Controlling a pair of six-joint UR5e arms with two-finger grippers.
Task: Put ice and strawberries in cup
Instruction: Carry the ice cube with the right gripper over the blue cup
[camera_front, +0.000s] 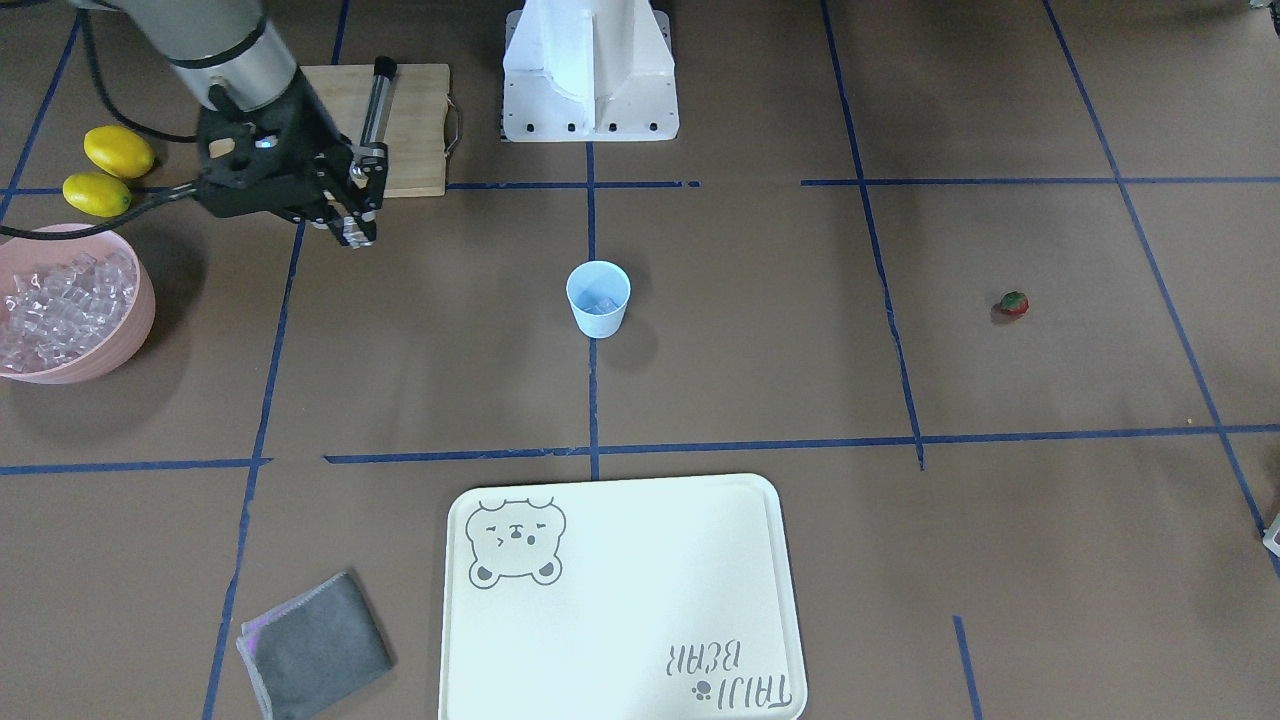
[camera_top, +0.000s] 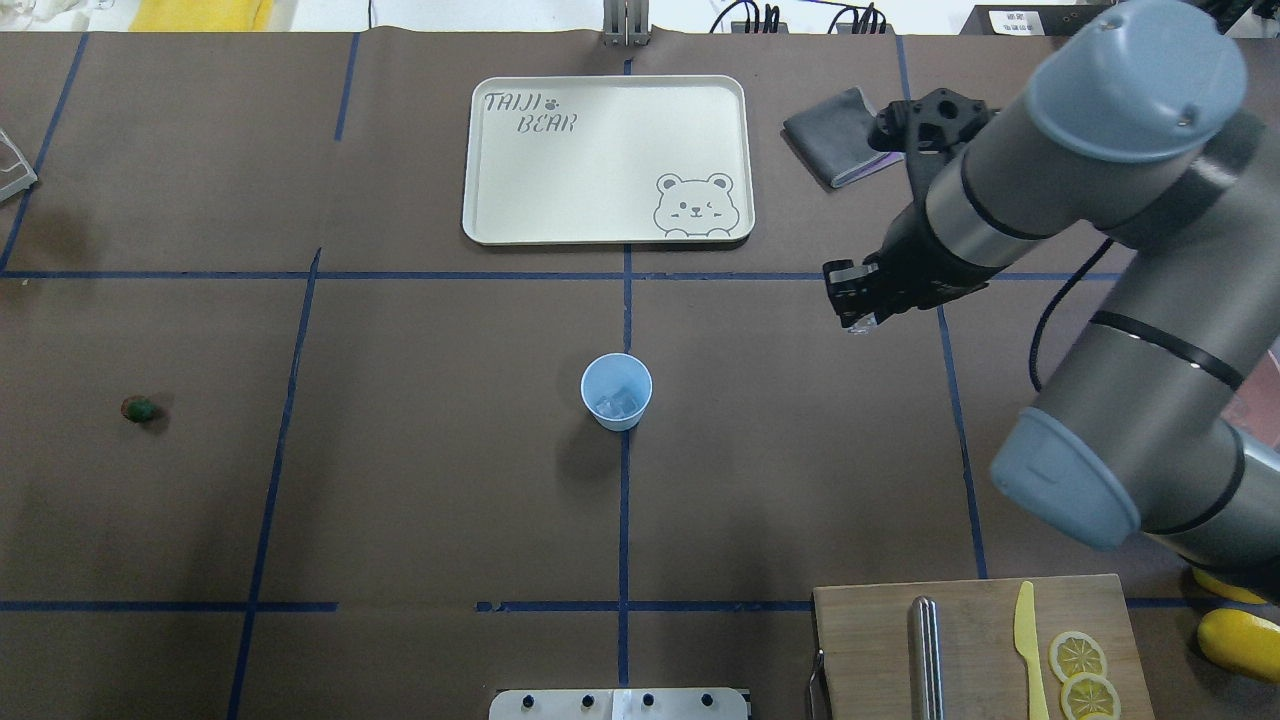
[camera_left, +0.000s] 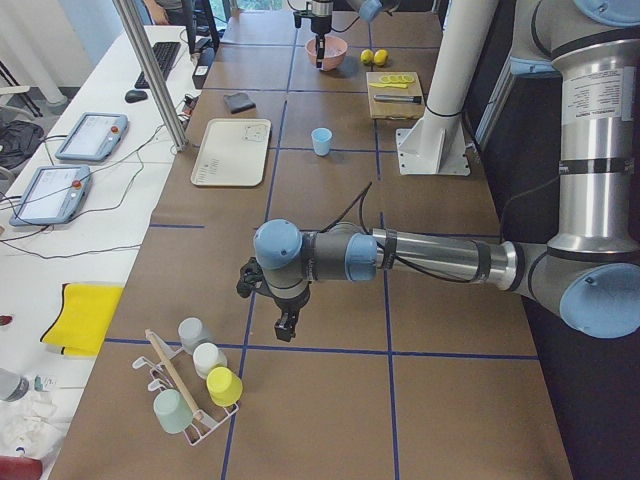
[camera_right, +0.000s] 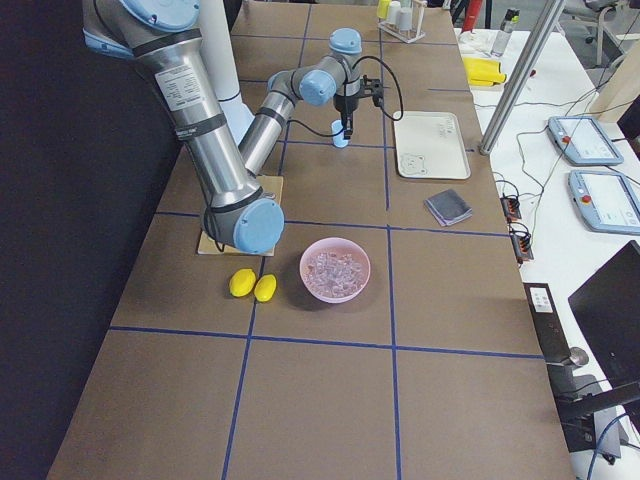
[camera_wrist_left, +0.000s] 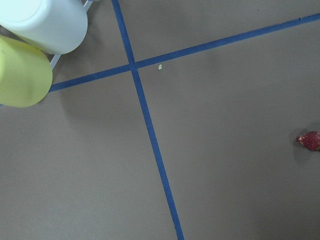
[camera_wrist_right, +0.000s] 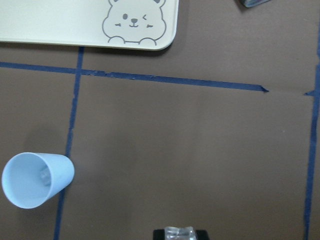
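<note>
so the bit that matters: the right tool (camera_front: 352, 226) is pinched on an ice cube (camera_wrist_right: 180, 232). you can see the glassy lump between the pads at the bottom edge of the right wrist view. the cup (camera_front: 598, 298) stands upright in the middle of the bench (camera_front: 760, 380), right on a blue tape line. from the tool it lies off toward the robot's left, well apart, so the cube isn't over the mouth yet. front-to-back they look about level going by the right side view. the tool hangs roughly between the pink bowl (camera_front: 143, 300) of ice and the cup. there's already a little ice in the bottom of the cup.

my guess is the next move is mostly a sideways carry, then let go. the mouth is small, so a sloppy line-up could bounce the cube off the rim.

the strawberry (camera_front: 1013, 304) lies on the bench way over on the robot's left, so the left arm is the nearer one for it. the left tool (camera_left: 285, 327) points down over that end. can't tell whether it's open or closed, only the side view catches it.

surface is flat brown paper. nearest stuff to the cup is the bear tray (camera_front: 620, 600) and the wooden board (camera_front: 410, 130), both well apart from it.
</note>
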